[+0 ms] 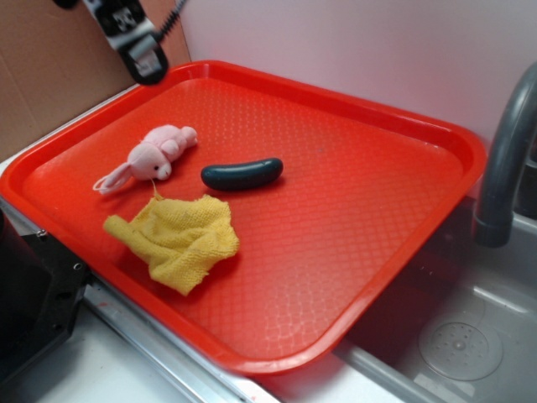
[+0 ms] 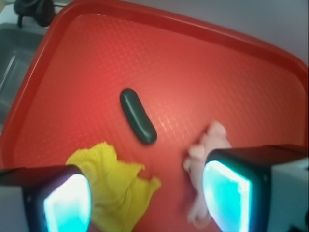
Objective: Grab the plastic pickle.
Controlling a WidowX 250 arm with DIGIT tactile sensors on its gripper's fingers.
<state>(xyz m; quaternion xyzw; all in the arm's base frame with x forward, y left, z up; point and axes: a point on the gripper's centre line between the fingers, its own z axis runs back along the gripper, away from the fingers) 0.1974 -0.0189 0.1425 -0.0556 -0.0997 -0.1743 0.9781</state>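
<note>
Red tray (image 1: 377, 201) fills most of the exterior view, and three things lie in it, all bunched toward its left end. The pickle (image 1: 242, 174) lies flat on its side on the ribbed floor, dark and glossy, nothing touching it. Just to its left lies the pink bunny (image 1: 155, 157), ears trailing toward the tray's left rim. In front of both, toward the near rim, sits the crumpled yellow cloth (image 1: 178, 239), its top edge close under the pickle but apart from it. The rest of the tray floor, out to the right end, is bare red plastic.

The gripper (image 1: 143, 46) hangs up over the tray's far left corner, well above the floor and well apart from the pickle. From the wrist view the two fingers (image 2: 227, 198) stand wide apart with nothing between them, so the hand is open and empty. In that view the pickle (image 2: 138, 116) lies ahead of the gap, slanted, with the cloth (image 2: 116, 183) by the left-hand finger and the bunny (image 2: 207, 145) half hidden behind the right-hand one.

The tray's right end juts out over a grey sink (image 1: 470, 336), with a dark faucet (image 1: 503, 159) standing just past that end.
</note>
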